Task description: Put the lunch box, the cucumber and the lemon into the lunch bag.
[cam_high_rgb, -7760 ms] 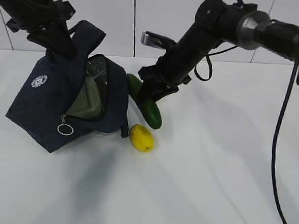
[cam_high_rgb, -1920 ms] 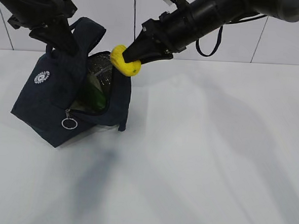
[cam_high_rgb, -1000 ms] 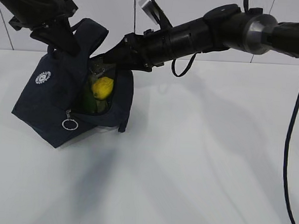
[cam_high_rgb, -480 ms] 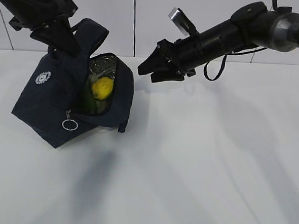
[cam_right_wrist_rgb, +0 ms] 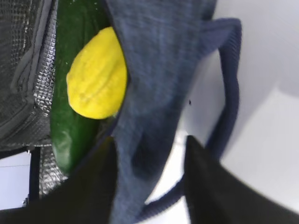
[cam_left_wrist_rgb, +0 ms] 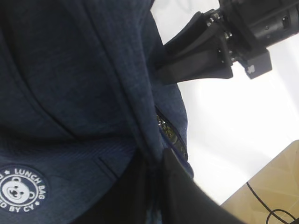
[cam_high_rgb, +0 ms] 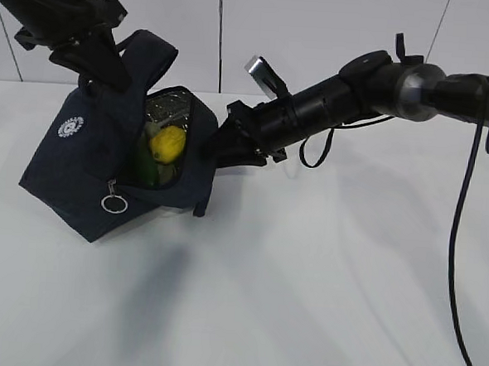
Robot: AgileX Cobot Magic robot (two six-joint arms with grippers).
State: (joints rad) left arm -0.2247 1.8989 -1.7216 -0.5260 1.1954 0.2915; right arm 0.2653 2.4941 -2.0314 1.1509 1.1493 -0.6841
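I see my left gripper point(cam_high_rgb: 98, 66) clamped on the lunch bag's upper edge near the worktop's point(cam_high_rgb: 322, 279) rear left; the lemon point(cam_high_rgb: 167, 143) lies inside on the cucumber point(cam_right_wrist_rgb: 74, 116). My right gripper point(cam_high_rgb: 222, 144) straddles the bag's wall, jaws parted.

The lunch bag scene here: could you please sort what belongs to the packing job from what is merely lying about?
Part of the job:
- lunch bag, held up by the left pincer
- lemon, inside
- cucumber, inside
- right pincer, open at the bag's side

Just lying about:
- nothing visible; the lunch box cannot be made out
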